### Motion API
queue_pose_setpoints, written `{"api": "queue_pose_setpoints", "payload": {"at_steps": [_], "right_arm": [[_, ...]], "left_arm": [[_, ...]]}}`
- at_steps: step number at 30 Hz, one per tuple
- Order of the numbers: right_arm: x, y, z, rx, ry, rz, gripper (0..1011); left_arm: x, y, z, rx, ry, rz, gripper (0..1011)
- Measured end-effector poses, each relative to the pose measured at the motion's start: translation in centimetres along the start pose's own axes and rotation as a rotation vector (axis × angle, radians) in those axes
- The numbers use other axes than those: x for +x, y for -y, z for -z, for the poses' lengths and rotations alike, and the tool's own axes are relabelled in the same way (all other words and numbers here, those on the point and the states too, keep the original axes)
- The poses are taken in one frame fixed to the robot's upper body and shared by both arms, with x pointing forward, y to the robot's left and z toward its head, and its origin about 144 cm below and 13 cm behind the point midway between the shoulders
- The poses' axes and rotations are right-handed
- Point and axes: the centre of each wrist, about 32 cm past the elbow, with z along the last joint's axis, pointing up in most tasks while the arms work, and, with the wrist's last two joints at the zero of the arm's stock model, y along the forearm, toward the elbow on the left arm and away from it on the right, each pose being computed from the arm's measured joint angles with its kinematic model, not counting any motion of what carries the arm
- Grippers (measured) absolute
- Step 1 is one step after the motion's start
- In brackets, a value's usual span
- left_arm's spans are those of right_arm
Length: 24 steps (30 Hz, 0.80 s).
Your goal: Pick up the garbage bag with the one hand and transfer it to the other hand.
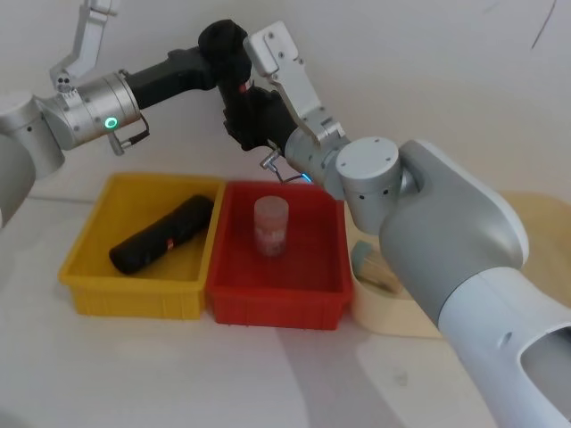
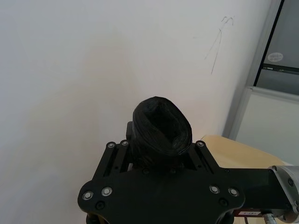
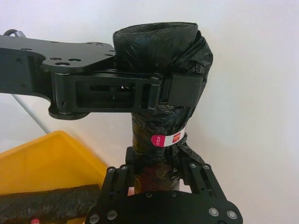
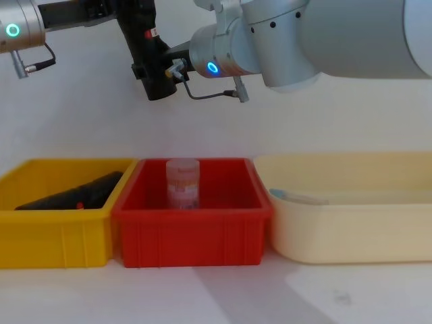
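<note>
Above red bin (image 1: 234,300), 12 o'clock: bag (image 3: 161,93) upright, left gripper (image 3: 156,95) clamped near top, right gripper (image 3: 159,179) clamped on lower end. Second roll (image 1: 162,234) in yellow bin (image 1: 89,294).

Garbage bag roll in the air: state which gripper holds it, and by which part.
Both. The left gripper clamps the roll near its upper end, above the red label; the right gripper grips its lower end, below the label.
</note>
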Motion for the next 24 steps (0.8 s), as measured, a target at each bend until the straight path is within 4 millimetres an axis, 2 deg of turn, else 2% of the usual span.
{"api": "queue_pose_setpoints", "payload": {"at_steps": [24], "right_arm": [[0.00,0.00,0.00,0.000,0.000,0.000,536]], "left_arm": [[0.00,0.01,0.00,0.000,0.000,0.000,424]]}}
